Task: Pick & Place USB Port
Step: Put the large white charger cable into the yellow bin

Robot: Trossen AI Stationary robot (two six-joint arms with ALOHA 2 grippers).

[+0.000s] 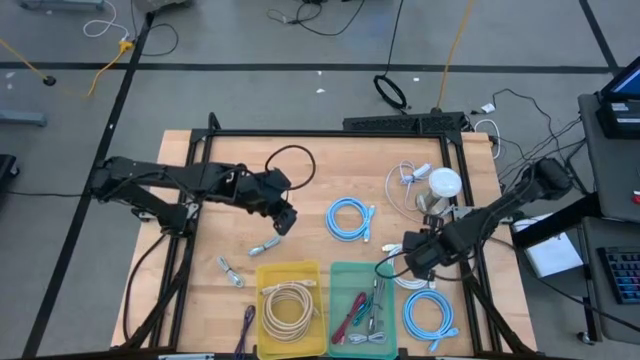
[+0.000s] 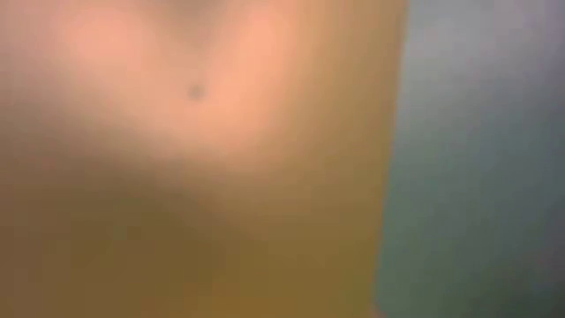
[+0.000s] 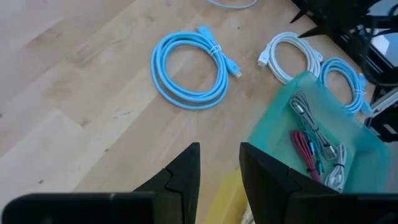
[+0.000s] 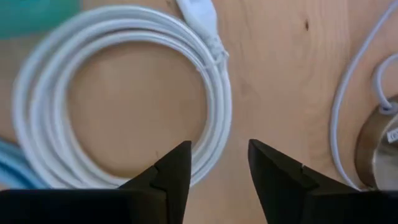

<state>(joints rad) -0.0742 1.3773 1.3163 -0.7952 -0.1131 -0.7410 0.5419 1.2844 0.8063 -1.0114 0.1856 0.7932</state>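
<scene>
Your right gripper (image 4: pixel 217 165) hovers with fingers parted and empty over the white coiled cable (image 4: pixel 124 93), which lies on the surface beside the teal bin (image 1: pixel 362 312). Descend off-centre and you may snag one loop only. Left gripper (image 3: pixel 219 168) waits, fingers apart, empty.

A black power strip (image 1: pixel 405 123) lies along the far edge of the wooden surface (image 1: pixel 320 170); a yellow cord (image 1: pixel 108 62) trails over the grey floor (image 1: pixel 250 40); a dark keyboard (image 1: pixel 622 275) sits off to the right.
</scene>
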